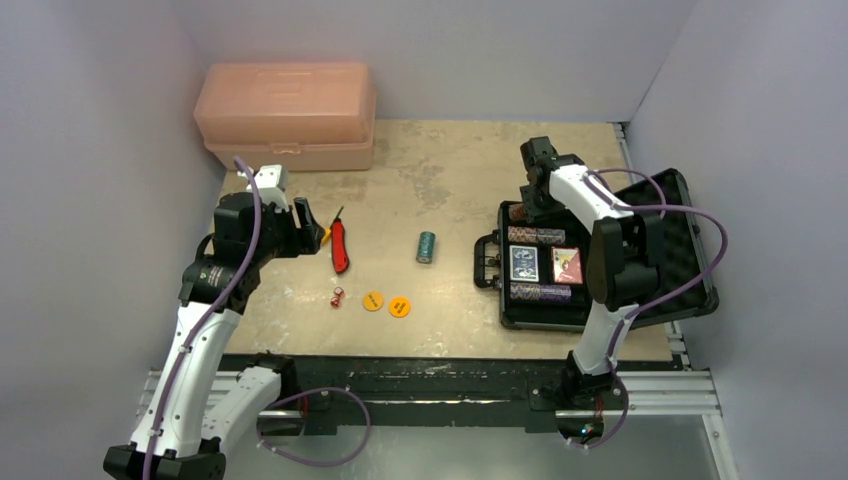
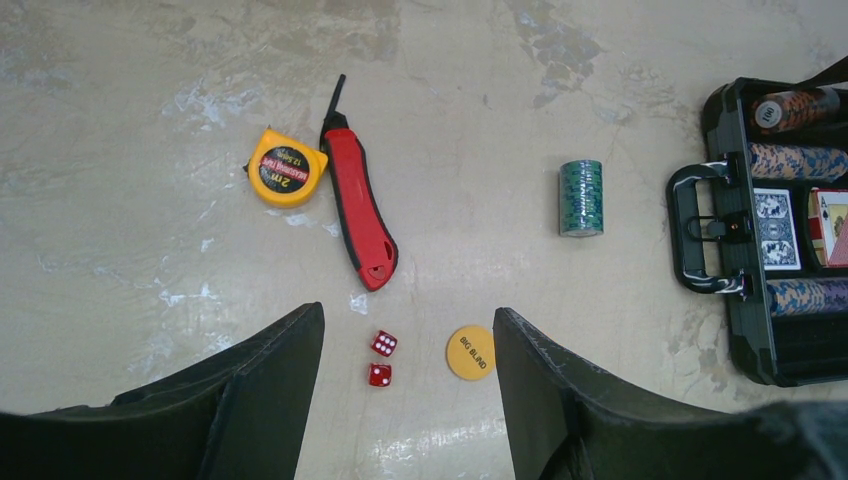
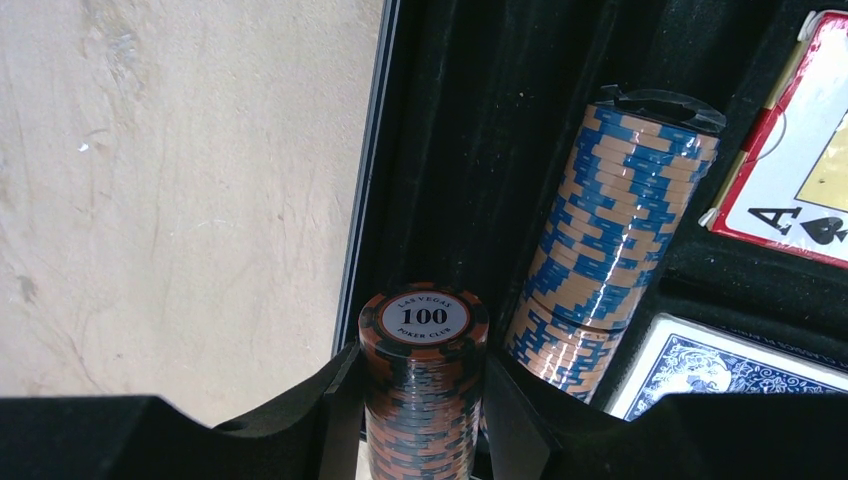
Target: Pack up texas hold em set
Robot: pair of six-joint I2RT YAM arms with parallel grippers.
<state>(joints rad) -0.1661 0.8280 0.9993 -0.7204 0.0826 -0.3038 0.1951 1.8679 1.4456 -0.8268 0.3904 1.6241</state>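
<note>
the black case [image 1: 540,322] lay open at the right side of the worktop [image 1: 450,180], its handle [image 1: 486,262] facing left and its foam-lined lid [image 1: 690,240] folded out to the right. the right fingers [image 3: 515,420] reached into the case's far row and gripped an orange-and-black chip stack [image 3: 425,400] marked 100, one finger pressed to each side. next to it in the case lay a row of blue-and-tan chips [image 3: 610,230], then a blue deck [image 1: 524,264] and a red deck [image 1: 567,265] side by side. left of the case, out on the worktop, sat a green chip stack [image 1: 427,246], two orange discs [image 1: 373,300] and two red dice [image 2: 383,344]. the left fingers [image 2: 260,390] hung spread wide above the dice, holding nothing. farther left of the case lay a red knife [image 1: 342,247] touching a yellow tape measure [image 2: 286,168], and a peach toolbox [image 1: 286,115] stood well apart at the far left.
</note>
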